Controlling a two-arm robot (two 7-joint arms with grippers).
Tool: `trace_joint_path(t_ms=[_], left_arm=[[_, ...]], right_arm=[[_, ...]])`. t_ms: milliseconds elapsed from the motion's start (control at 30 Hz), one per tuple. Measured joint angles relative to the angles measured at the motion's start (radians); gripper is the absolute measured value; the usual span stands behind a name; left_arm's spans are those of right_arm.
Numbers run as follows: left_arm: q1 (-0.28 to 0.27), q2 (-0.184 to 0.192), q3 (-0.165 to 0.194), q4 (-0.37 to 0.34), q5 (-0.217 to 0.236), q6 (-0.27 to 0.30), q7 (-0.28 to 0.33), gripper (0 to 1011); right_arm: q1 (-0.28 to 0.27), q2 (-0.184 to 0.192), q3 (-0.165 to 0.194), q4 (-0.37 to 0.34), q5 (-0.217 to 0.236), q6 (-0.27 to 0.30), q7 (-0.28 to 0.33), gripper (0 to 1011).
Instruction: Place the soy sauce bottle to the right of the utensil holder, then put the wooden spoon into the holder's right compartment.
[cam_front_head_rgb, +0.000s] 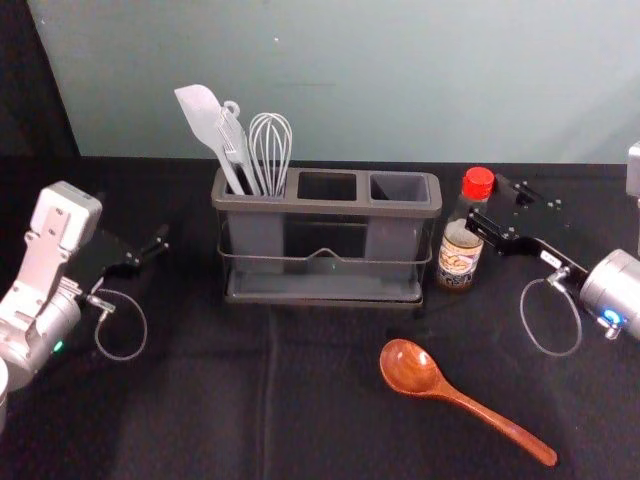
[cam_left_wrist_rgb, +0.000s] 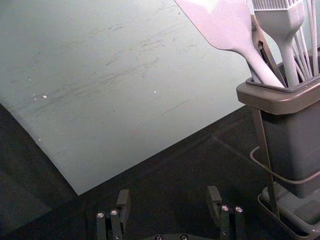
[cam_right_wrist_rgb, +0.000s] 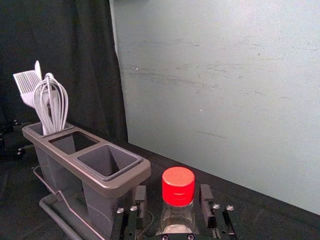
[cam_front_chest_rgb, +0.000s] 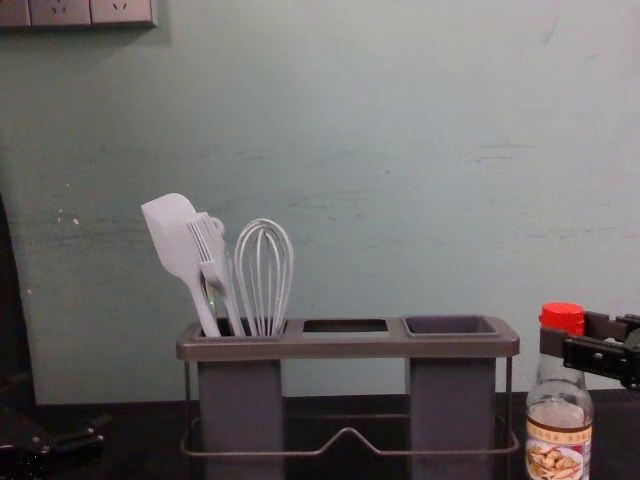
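Utensil holder (cam_front_head_rgb: 325, 208) on dark cloth, soy sauce bottle (cam_front_head_rgb: 460, 245) upright just beside its right side, between the fingers of the right gripper (cam_front_head_rgb: 486, 203).
The right wrist view shows what the head view cannot settle: the right gripper's fingers stand apart, a gap on each side of the red cap (cam_right_wrist_rgb: 178, 186). Left of the holder, the left gripper (cam_front_head_rgb: 150, 238) is parked, its fingers apart in its wrist view. The chest view adds a wall socket panel (cam_front_chest_rgb: 75, 12) and gives the spatula (cam_front_chest_rgb: 175, 240), whisk (cam_front_chest_rgb: 264, 275) and brush (cam_front_chest_rgb: 210, 250) side-on in the left compartment; the head view has the wooden spoon (cam_front_head_rgb: 415, 370) lying before the holder.
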Motion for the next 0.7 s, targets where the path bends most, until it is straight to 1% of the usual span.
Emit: trace_joint_path(t_ms=[33,100,133,233,267,333,367,400,700], left_arm=[[0.000,0.000,0.000,0.000,0.000,0.000,0.000,1005],[0.000,0.000,0.000,0.000,0.000,0.000,0.000,1005],[0.000,0.000,0.000,0.000,0.000,0.000,0.000,1005],[0.000,0.000,0.000,0.000,0.000,0.000,0.000,1005],[0.000,0.000,0.000,0.000,0.000,0.000,0.000,1005],[0.000,0.000,0.000,0.000,0.000,0.000,0.000,1005],[0.000,0.000,0.000,0.000,0.000,0.000,0.000,1005],[0.000,0.000,0.000,0.000,0.000,0.000,0.000,1005],[0.000,0.000,0.000,0.000,0.000,0.000,0.000,1005]], right_arm=[[0.000,0.000,0.000,0.000,0.000,0.000,0.000,693],[0.000,0.000,0.000,0.000,0.000,0.000,0.000,732],[0.000,0.000,0.000,0.000,0.000,0.000,0.000,788],[0.000,0.000,0.000,-0.001,0.000,0.000,0.000,846],[0.000,0.000,0.000,-0.001,0.000,0.000,0.000,898],[0.000,0.000,0.000,-0.001,0.000,0.000,0.000,926],[0.000,0.000,0.000,-0.001,0.000,0.000,0.000,969],[0.000,0.000,0.000,-0.001,0.000,0.000,0.000,990],[0.000,0.001,0.000,-0.002,0.000,0.000,0.000,1000]])
